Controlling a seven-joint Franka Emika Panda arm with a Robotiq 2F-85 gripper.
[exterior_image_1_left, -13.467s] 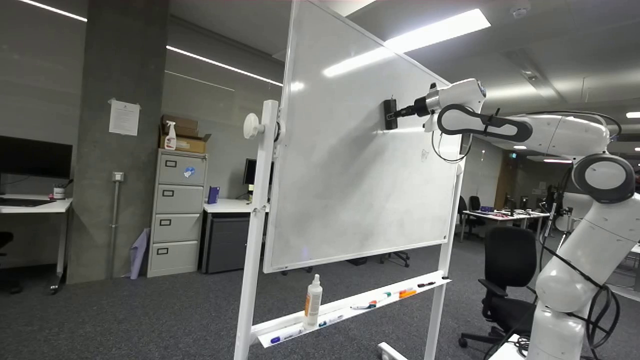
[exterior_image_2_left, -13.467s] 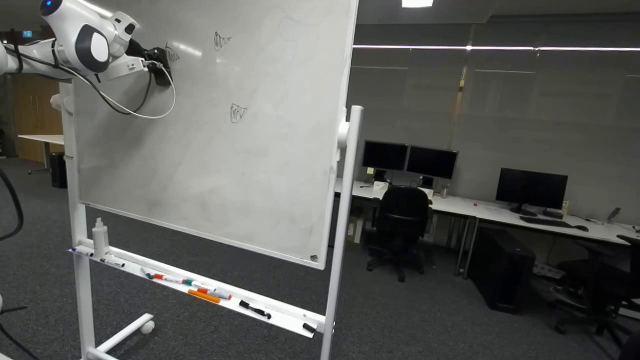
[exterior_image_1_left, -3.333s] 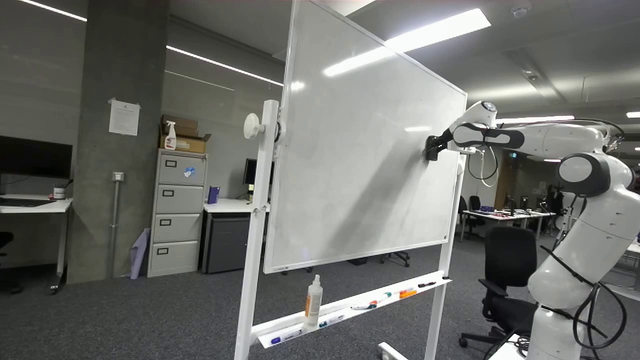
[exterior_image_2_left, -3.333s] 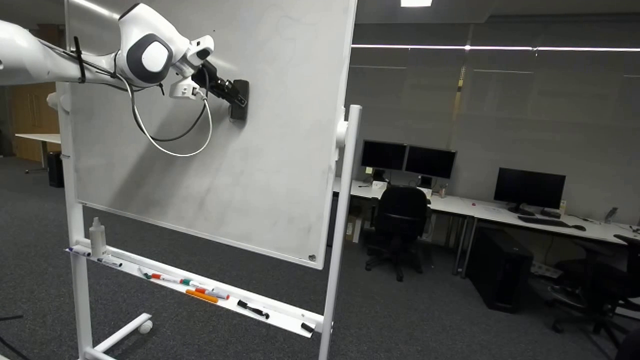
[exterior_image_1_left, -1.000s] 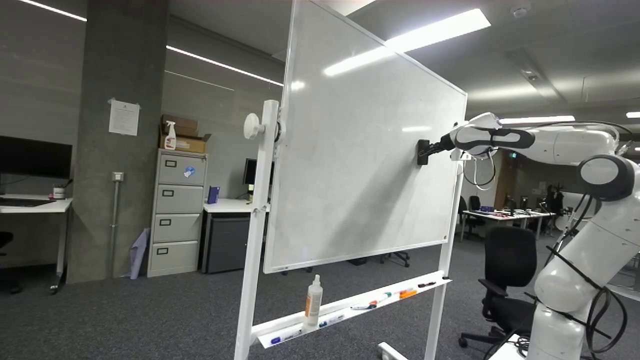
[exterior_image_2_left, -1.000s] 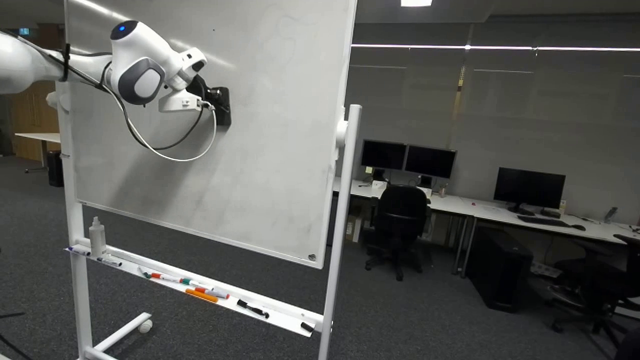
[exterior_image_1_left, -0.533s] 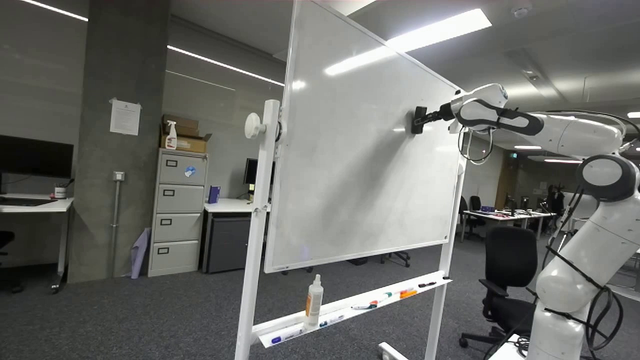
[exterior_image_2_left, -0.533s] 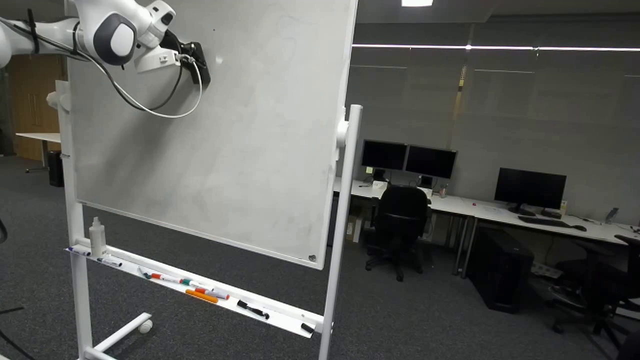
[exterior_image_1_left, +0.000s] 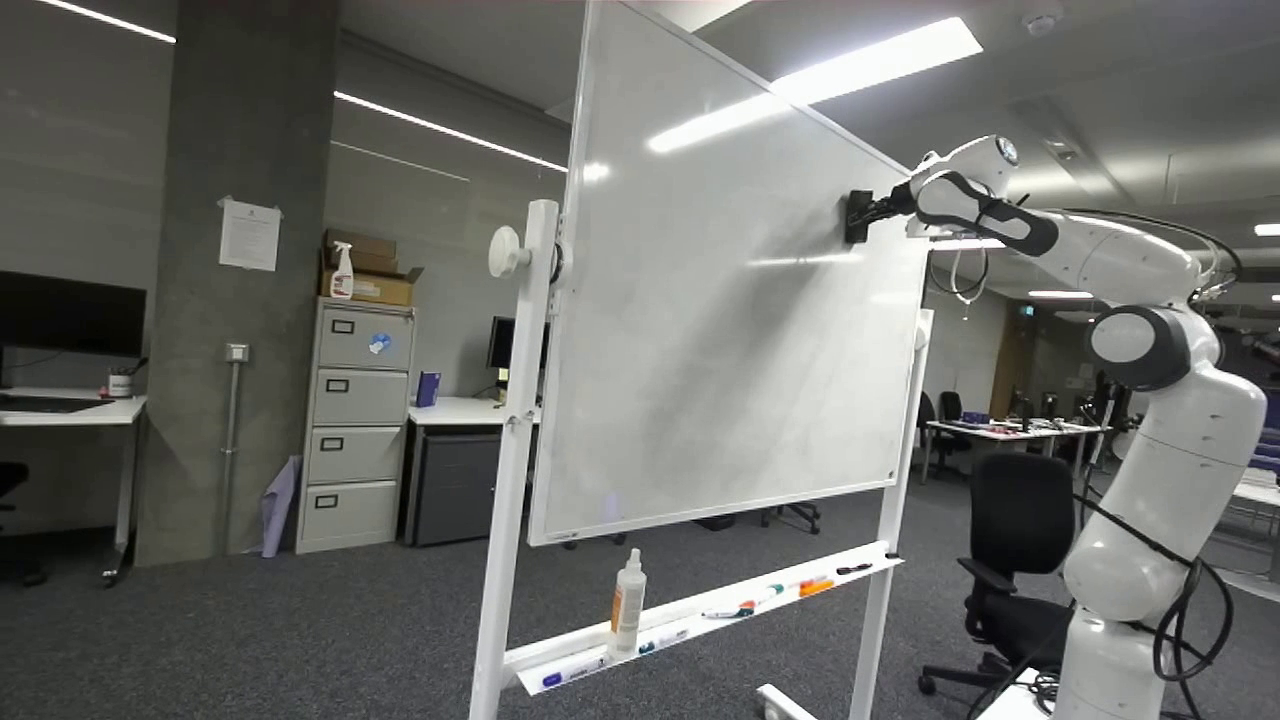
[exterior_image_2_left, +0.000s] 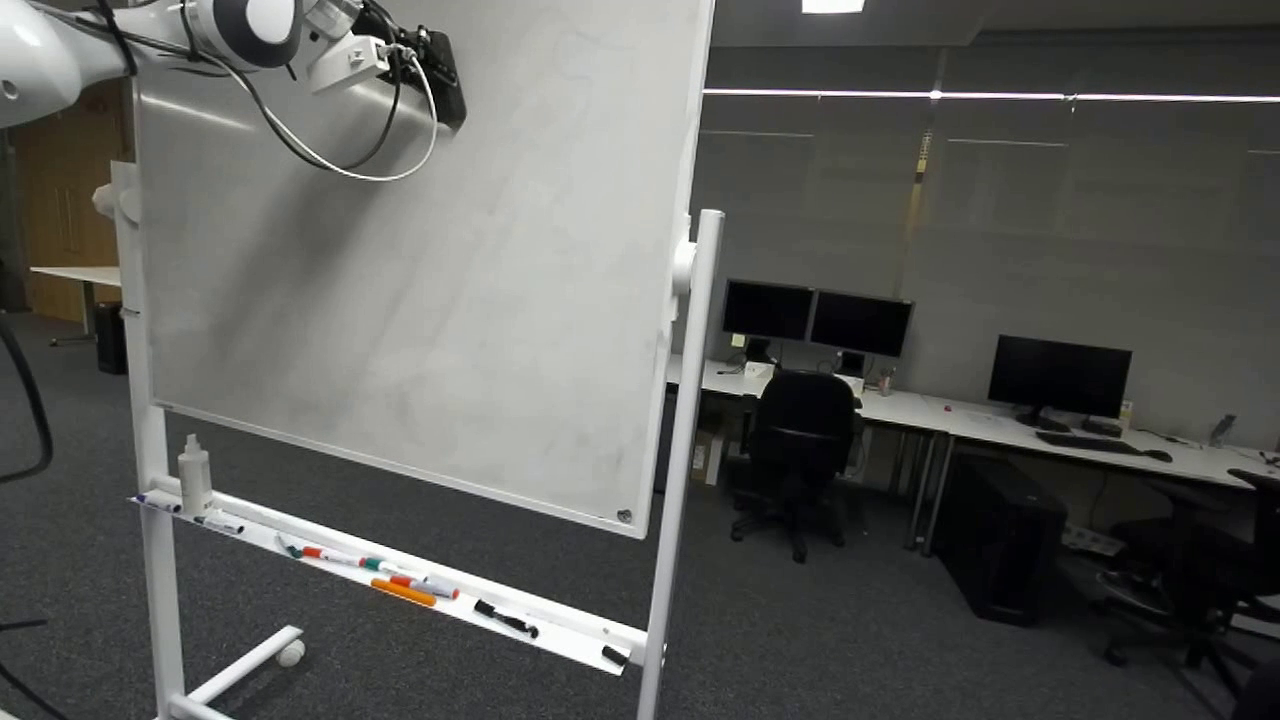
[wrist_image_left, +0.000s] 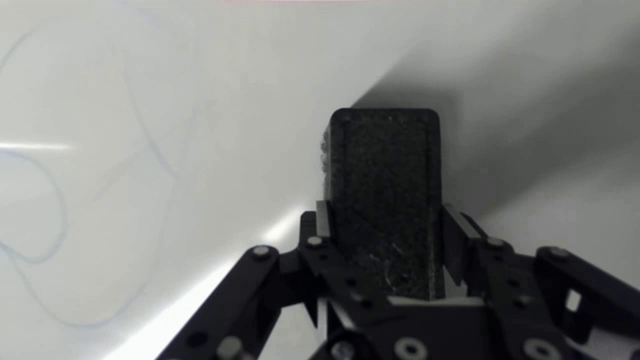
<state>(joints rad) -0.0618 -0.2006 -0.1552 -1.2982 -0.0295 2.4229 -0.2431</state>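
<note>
Tool (wrist_image_left: 386, 230) pinches a blk whiteboard eraser (wrist_image_left: 385, 165) by its sides (wrist view); faint lines (wrist_image_left: 159, 156) show on the whiteboard (wrist_image_left: 260, 100) nearby. In an exterior view, eraser's high at the whiteboard, can't tell if touching; nozzle btl (exterior_image_1_left: 627, 605) stands on the tray (exterior_image_1_left: 683, 611) below. In an exterior view, orange marker (exterior_image_2_left: 403, 591) lies on that tray.
</note>
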